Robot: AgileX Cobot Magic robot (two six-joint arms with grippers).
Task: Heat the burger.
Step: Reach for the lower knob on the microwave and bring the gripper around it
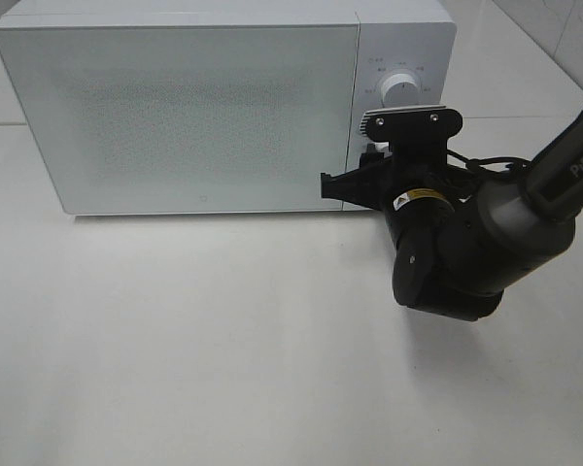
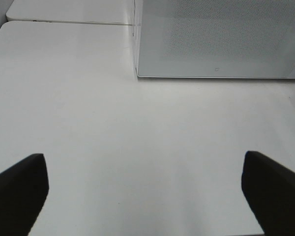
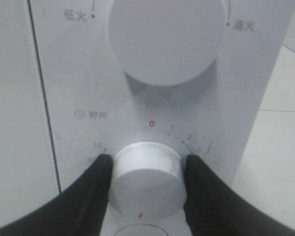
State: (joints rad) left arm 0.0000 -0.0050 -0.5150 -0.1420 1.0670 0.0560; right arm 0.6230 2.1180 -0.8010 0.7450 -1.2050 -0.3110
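On the plain white table (image 1: 175, 340), with pale tiles (image 1: 559, 44) beyond it, the white microwave (image 1: 185, 107) stands with its door shut and the burger out of my sight, while the right gripper (image 3: 147, 161) pinches the lower timer dial (image 3: 145, 191) between its fingers and the left gripper (image 2: 143, 164) hangs spread wide over the tabletop.
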